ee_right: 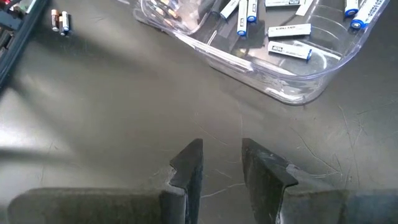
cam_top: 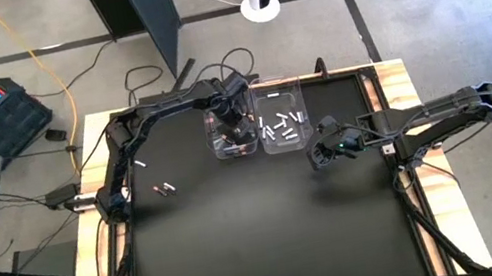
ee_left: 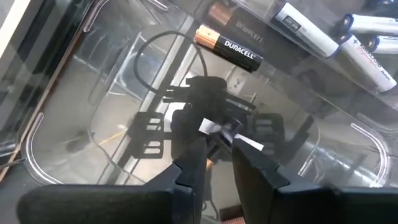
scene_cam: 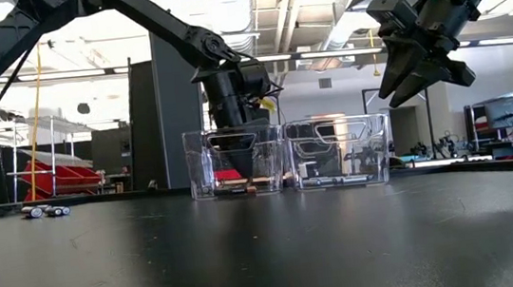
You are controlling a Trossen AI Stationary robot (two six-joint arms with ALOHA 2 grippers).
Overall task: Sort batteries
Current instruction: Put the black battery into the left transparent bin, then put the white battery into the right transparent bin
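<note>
Left wrist view, dark battery [ee_left: 227, 46] beyond left tool [ee_left: 217, 174], inside bin [ee_left: 56, 168]

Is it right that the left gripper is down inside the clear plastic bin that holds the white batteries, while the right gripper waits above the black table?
Not quite. The left gripper is inside the other clear plastic bin, the one holding dark copper-topped batteries; the white batteries lie in the neighbouring bin, as the high and left wrist views show. The right gripper does wait above the black table.

Overhead camera looks straight down, low camera level across the table, wrist cameras close; all share the clear bins [cam_top: 259, 125].
</note>
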